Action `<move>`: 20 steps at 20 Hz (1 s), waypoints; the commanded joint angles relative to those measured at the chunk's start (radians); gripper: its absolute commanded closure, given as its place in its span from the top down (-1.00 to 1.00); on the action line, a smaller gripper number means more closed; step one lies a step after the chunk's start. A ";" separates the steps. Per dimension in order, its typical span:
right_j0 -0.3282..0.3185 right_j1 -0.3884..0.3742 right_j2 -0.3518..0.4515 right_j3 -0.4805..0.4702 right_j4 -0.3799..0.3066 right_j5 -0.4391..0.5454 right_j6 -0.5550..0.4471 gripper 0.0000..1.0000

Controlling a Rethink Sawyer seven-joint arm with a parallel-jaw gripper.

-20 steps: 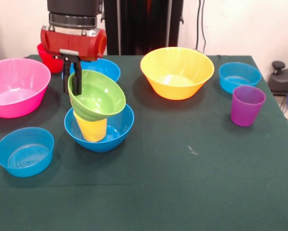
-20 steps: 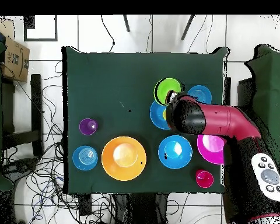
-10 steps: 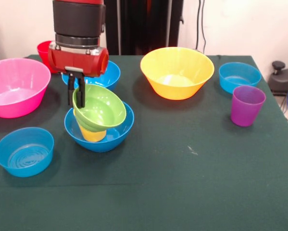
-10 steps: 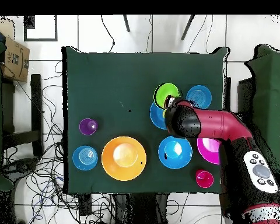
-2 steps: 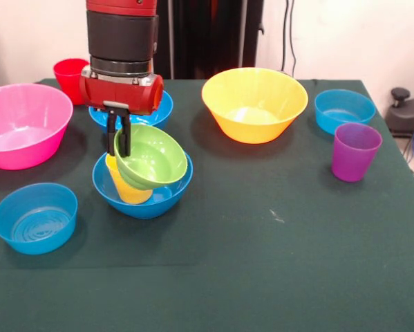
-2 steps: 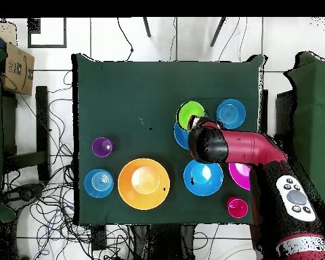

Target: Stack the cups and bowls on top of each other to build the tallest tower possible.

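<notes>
Black two-fingered gripper (image 5: pixel 121 142) on the red and black arm: closed on the rim of the small lime green plastic bowl (image 5: pixel 153 158), which tilts over the yellow plastic cup (image 5: pixel 122 185). Cup stands inside a medium deep blue plastic bowl (image 5: pixel 146 199) on the dark green table (image 5: pixel 276 249). Translucent purple plastic cup (image 5: pixel 354 151): upright, well apart. Large pink plastic bowl (image 5: pixel 20 124), large yellow-orange plastic bowl (image 5: pixel 253 104), small red plastic cup (image 5: pixel 70 77): unstacked.

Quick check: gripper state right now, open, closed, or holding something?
Gripper: closed on the green bowl's rim, bowl tilted over the yellow cup.
</notes>
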 commanded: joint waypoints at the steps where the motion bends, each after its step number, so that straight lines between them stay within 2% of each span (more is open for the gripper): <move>1: 0.027 -0.025 0.010 0.042 -0.020 0.016 0.030 -1.00; 11: -0.003 -0.067 0.050 0.056 0.011 0.067 -0.004 -1.00; 17: -0.015 -0.152 0.075 0.105 0.059 0.130 -0.020 -1.00; 20: -0.019 -0.166 0.077 0.114 0.066 0.139 -0.027 -1.00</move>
